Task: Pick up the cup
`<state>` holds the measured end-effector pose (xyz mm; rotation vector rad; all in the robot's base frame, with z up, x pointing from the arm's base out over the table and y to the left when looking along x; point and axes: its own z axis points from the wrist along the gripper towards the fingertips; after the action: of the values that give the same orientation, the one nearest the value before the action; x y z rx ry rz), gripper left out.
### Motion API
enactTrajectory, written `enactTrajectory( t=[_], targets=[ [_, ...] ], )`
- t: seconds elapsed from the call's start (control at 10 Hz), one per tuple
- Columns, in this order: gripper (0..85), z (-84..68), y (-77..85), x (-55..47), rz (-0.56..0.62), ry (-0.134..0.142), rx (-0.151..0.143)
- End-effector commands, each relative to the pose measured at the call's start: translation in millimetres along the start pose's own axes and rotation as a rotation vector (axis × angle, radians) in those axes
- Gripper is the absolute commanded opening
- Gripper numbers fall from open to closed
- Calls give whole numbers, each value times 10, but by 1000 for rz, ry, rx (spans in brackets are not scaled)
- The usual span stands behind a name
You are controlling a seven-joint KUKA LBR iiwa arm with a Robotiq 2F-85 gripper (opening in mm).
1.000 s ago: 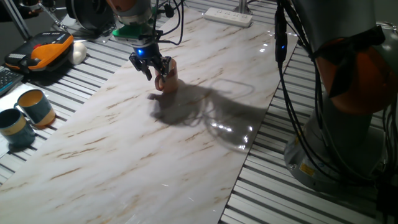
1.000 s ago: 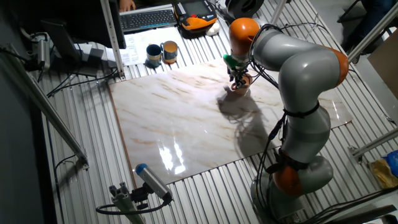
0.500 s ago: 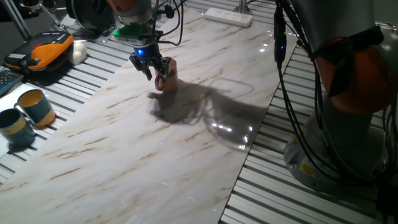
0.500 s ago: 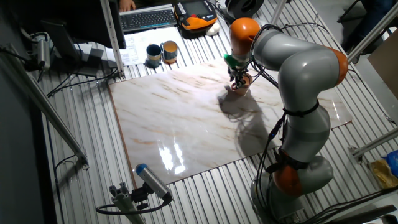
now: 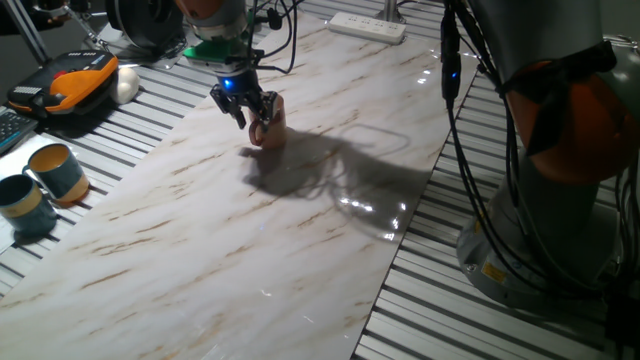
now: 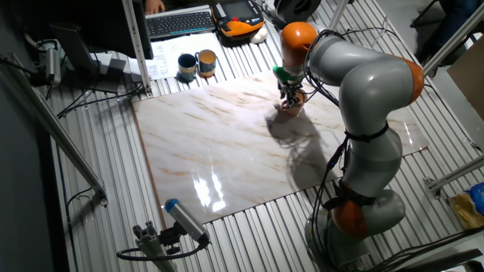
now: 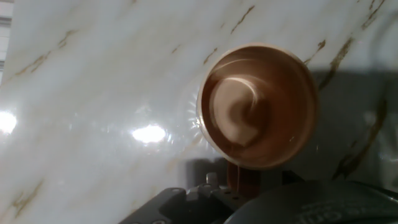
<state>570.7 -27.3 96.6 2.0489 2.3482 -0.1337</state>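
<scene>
At the far left, off the marble, you have two teal-blue and tan mugs, only one with a tan inside [image 5: 45, 180]. Further right, your gripper [image 5: 250, 112] hangs at the small salmon-orange ceramic cup [image 5: 270, 128], which stands upright on the white marble worktop [image 5: 300, 240] toward its far edge. You cannot tell whether the fingers are pinching the cup.
</scene>
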Motion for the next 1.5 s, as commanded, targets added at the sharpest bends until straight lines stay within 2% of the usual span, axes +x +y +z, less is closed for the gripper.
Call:
enactTrajectory(
  t=[0.0, 0.6, 0.7, 1.4],
  targets=[
    [510, 3, -3, 0, -1, 1, -1],
    [510, 13, -8, -4, -10, 1, -4],
    [340, 15, -10, -5, -12, 2, -5],
    [340, 24, -22, -23, -16, 6, -10]
  ],
)
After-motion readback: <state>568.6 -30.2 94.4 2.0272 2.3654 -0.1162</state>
